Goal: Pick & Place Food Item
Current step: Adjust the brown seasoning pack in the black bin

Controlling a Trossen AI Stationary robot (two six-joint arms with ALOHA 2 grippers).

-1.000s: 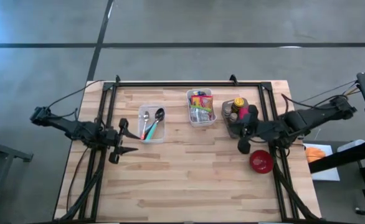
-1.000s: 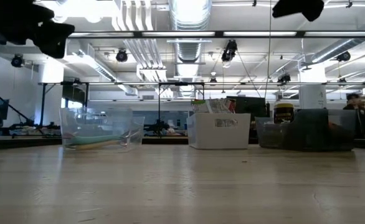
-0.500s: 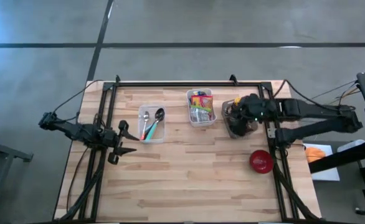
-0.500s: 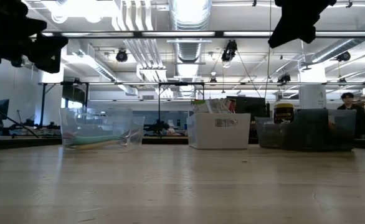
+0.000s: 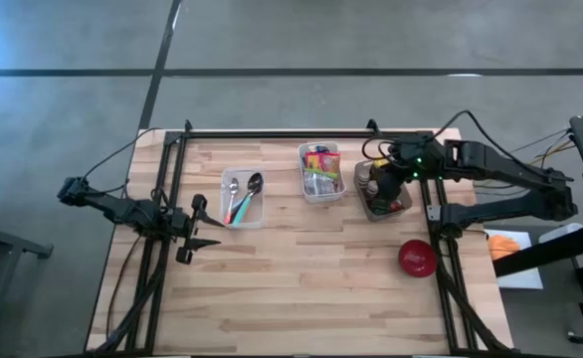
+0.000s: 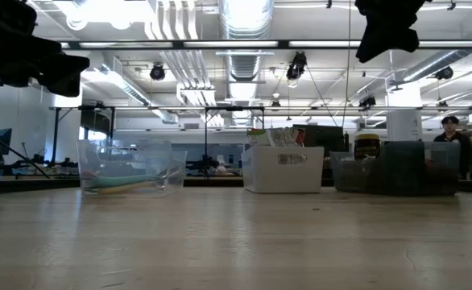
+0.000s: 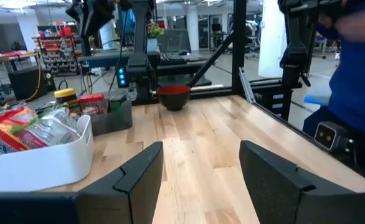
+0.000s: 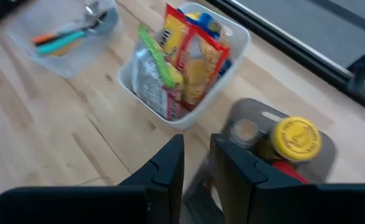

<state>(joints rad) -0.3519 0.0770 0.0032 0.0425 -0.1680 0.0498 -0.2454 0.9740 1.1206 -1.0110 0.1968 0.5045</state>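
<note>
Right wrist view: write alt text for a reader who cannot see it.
The right claw, its fingers nearly together and holding something, hangs over a wooden table above a dark bin holding a yellow-lidded jar. Beside it stands a white bin of snack packets; farther off, a clear tub of spoons.

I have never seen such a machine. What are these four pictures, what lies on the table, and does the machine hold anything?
It is a robot with two dark arms at a wooden table. One picture looks down from above, one looks level across the table, and two come from cameras on the wrists. On the table stand a clear tub of spoons, a white bin of snack packets, a grey bin of jars and a red bowl. The left gripper waits open at the left edge. The right gripper hovers over the grey bin, nearly closed, holding something.
</note>
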